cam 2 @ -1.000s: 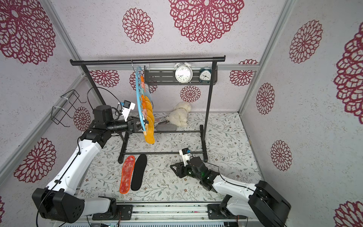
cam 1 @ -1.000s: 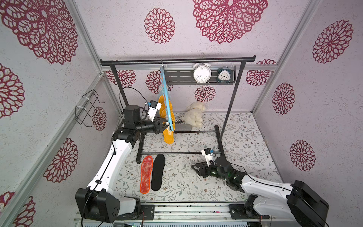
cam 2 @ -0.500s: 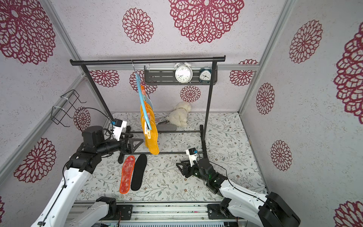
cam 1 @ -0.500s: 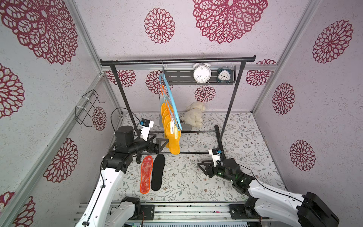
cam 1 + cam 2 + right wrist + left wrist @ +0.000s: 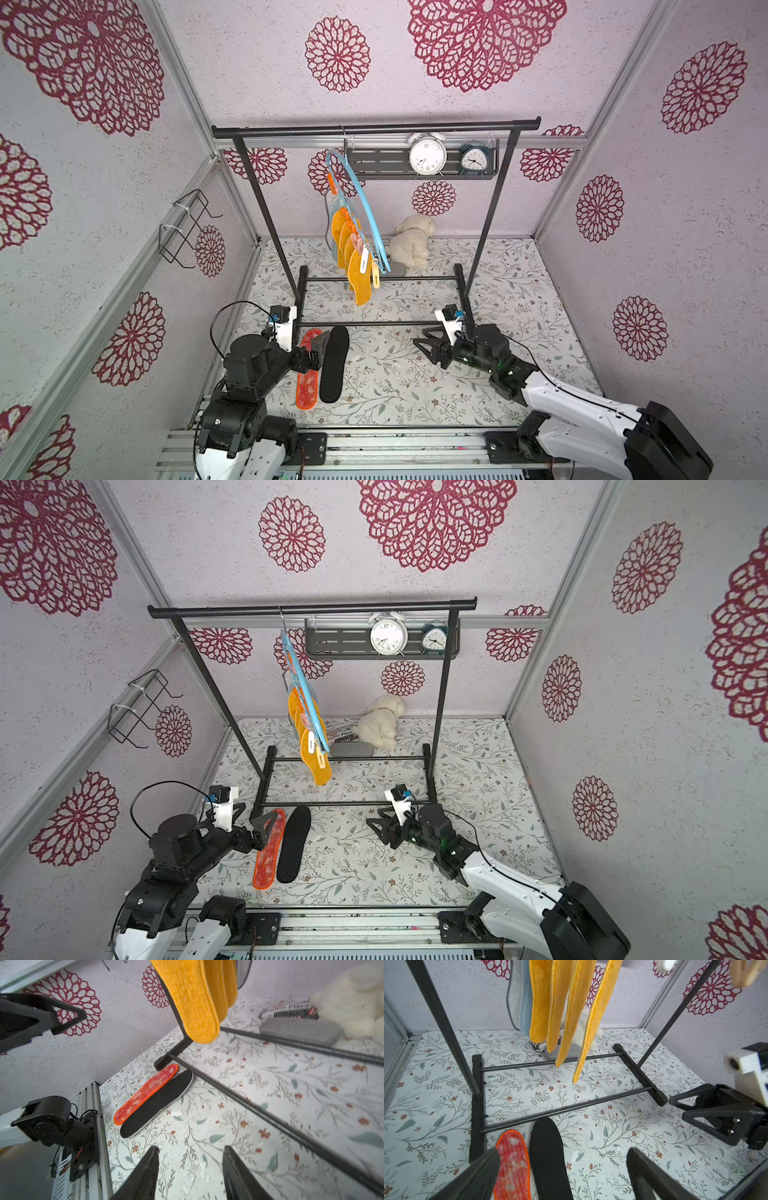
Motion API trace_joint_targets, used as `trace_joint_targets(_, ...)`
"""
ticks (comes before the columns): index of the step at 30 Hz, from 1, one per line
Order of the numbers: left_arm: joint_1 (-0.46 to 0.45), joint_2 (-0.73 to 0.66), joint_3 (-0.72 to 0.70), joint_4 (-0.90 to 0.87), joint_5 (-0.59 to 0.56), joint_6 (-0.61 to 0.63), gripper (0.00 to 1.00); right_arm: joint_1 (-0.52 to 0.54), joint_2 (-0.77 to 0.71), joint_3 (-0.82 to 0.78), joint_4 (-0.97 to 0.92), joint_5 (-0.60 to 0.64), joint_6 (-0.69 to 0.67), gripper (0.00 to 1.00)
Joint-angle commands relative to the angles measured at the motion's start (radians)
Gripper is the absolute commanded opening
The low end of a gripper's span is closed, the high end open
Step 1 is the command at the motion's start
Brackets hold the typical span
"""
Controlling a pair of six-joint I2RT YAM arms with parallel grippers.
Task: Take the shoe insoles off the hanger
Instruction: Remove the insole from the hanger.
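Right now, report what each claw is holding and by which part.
Nothing is held. The left claw stands open and empty near the mottled red, orange-edged insole; the right claw is open and empty.

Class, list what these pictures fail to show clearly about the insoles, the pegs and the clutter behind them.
- Pale grey-blue insole: its upper part is cut off by the edge of the left wrist view.
- Pegs: too small in both top views to tell which ones grip the orange-yellow insoles.
- Printed pack: its lettering is blurred in the right wrist view.
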Motion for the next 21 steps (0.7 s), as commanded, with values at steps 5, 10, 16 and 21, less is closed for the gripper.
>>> trace_joint_targets(5,0.006,0.015,0.000,0.030,0.004,-0.004,1.00,-0.097,0.246,0.311,0.112,-0.174,-0.190,0.56)
trace_joint_targets(10,0.005,0.011,0.000,0.031,0.004,-0.003,0.99,-0.128,0.399,0.508,0.121,-0.239,-0.219,0.60)
trace_joint_targets(16,0.005,0.016,-0.001,0.033,0.025,-0.002,0.98,-0.132,0.528,0.663,0.151,-0.305,-0.217,0.69)
trace_joint_targets(21,0.005,0.029,0.000,0.035,0.045,0.000,0.98,-0.128,0.594,0.725,0.233,-0.450,-0.142,0.68)
